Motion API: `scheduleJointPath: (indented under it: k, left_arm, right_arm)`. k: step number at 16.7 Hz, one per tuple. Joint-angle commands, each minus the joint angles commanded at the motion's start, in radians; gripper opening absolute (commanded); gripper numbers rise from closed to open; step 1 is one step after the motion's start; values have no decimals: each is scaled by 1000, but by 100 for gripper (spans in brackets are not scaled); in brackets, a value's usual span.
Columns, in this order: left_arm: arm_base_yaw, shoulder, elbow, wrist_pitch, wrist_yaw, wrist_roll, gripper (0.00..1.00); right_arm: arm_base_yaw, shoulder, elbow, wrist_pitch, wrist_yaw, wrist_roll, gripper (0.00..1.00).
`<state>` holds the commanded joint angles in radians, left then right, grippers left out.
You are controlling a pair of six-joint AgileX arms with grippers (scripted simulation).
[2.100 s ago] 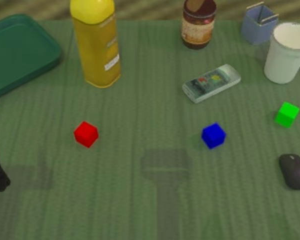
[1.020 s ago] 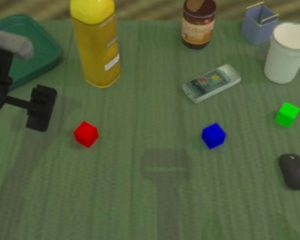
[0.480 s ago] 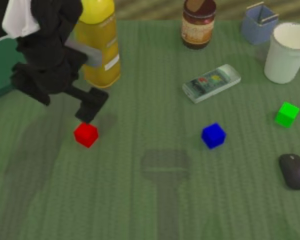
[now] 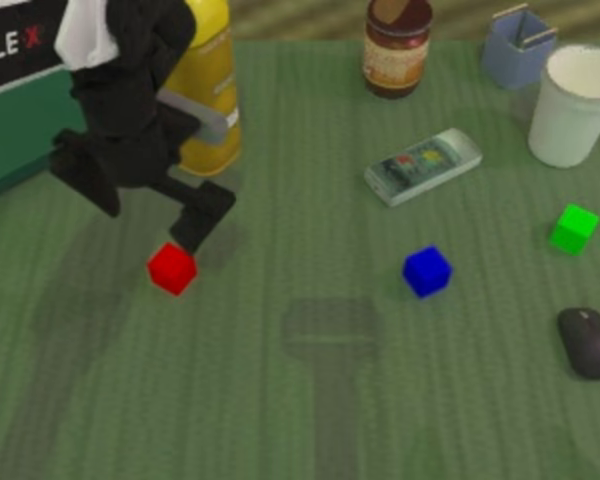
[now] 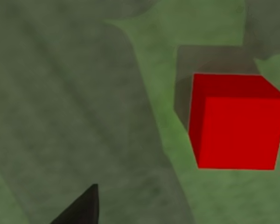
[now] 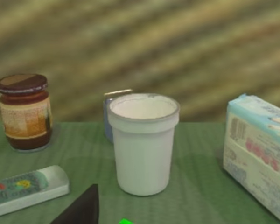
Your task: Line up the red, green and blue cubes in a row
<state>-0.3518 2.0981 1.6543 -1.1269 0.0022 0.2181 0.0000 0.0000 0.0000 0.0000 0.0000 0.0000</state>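
Note:
The red cube (image 4: 171,268) sits at the table's left-middle and fills the right part of the left wrist view (image 5: 235,123). My left gripper (image 4: 198,222) hangs open just behind it, apart from it; one dark fingertip (image 5: 84,210) shows in the wrist view. At centre-right lies the blue cube (image 4: 426,271). The green cube (image 4: 574,228) is near the right edge, and a sliver of it (image 6: 125,221) shows in the right wrist view. My right arm is parked out of the top view, with one fingertip (image 6: 81,210) showing.
A yellow bottle (image 4: 205,100) stands right behind my left arm, a green tray (image 4: 20,150) at far left. At the back are a jar (image 4: 396,45), a remote (image 4: 423,165), a white cup (image 4: 574,105) and a blue-grey box (image 4: 519,45). A black mouse (image 4: 585,342) lies front right.
My left arm has swung in from the table's left edge and its gripper has come down close to the red cube. The cubes have not moved.

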Motion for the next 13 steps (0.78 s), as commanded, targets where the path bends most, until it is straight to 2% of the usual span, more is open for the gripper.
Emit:
scheduleJointPath:
  k: [5,10,13]
  left_arm:
    - [3,14,-30,42,0,2,100]
    - [2,92,-144,244,1,3,100]
    - [2,122,-182,304,1,3,100]
  right_arm:
    - [0,0,0,0,0,0,100]
    - [0,0,0,0,0,0,100]
    - [0,0,0,0,0,0,100]
